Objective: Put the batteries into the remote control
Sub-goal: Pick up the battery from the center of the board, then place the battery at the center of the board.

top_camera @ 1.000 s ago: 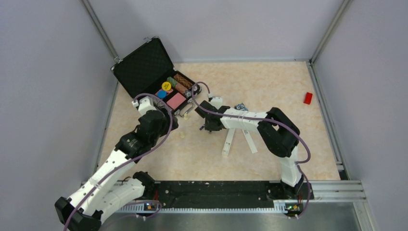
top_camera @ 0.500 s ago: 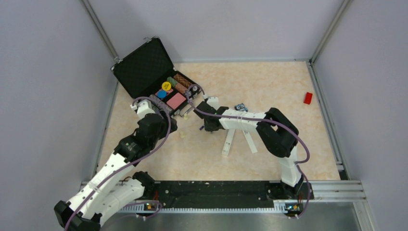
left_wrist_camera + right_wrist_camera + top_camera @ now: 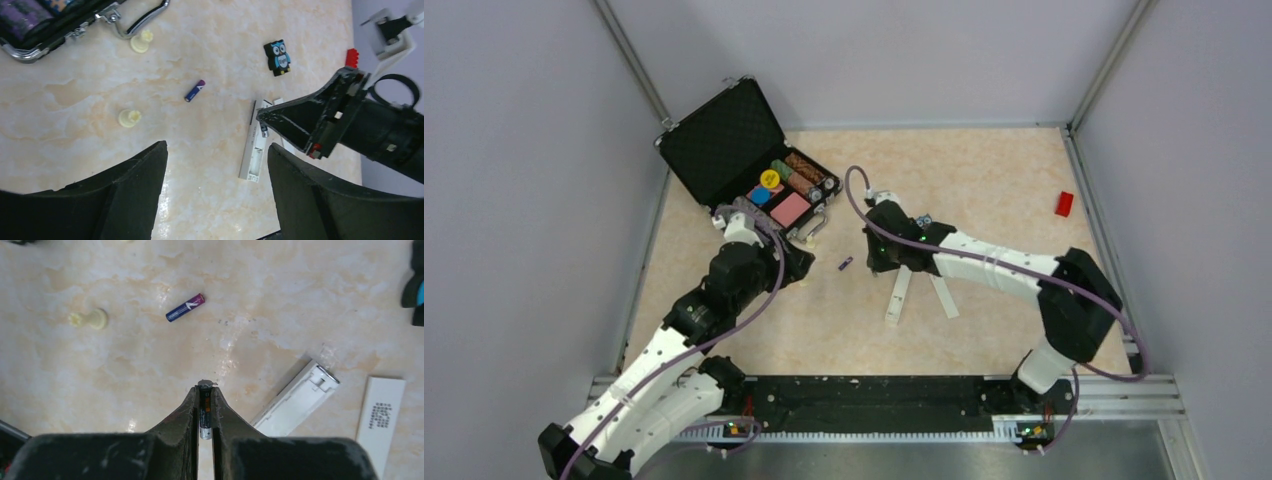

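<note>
right gripper [image 3: 205, 390] has swung right, pinching one battery [image 3: 205, 423] (left gripper [image 3: 217, 146] spread); open case [image 3: 724, 140] holds coloured pieces [image 3: 789, 208].

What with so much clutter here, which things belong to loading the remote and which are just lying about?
Job: loose battery; second battery pinched in the right gripper; remote control; its white cover.
Lying about: owl gadget; red block; open case; two cream pegs.
</note>
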Robot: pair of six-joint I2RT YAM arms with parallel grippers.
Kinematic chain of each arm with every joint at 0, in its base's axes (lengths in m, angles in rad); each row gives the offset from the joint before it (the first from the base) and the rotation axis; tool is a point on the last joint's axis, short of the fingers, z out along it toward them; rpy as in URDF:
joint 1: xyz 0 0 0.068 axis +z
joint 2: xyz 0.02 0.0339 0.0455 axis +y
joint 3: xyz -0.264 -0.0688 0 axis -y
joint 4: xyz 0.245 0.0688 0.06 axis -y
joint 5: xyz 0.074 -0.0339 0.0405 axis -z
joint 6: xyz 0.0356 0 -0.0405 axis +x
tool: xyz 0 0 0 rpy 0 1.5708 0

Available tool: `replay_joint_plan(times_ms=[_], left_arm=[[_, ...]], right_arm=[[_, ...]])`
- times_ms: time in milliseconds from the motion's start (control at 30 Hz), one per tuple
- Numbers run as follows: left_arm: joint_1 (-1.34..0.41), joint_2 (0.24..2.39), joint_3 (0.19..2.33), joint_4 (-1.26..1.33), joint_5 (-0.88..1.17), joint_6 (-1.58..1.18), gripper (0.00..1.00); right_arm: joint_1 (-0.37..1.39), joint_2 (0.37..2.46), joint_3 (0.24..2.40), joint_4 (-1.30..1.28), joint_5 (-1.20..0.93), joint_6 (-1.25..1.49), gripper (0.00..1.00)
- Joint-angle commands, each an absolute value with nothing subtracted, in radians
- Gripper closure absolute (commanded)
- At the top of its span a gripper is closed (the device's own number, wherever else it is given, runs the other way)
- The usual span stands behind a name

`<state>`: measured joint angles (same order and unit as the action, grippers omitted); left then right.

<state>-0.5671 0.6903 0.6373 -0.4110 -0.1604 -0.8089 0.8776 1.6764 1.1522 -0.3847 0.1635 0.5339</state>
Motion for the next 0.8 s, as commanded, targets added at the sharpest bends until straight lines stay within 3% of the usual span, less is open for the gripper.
replay_joint_plan(times_ms=[0,233,500,767], left_arm=[[-0.564,0.721,0.618,-0.264,-0.021,-0.81,0.23],[-0.565,0.817,0.628,-0.204,0.055,-0.836,0.24],[-0.566,0.915,0.645,-0.198,0.1,-0.836,0.24],[-0.564,0.959,0.651,-0.193,0.097,-0.833,0.24]], right_arm=[[0.834,1.515,1.118,-0.448,0.151,0.582,0.94],[0.791,1.391,0.994,-0.639,0.296,0.742,0.94],[0.787,1.324,0.812,-0.639,0.334,0.834,0.94],[0.787,1.387,0.778,-0.57,0.328,0.831,0.89]])
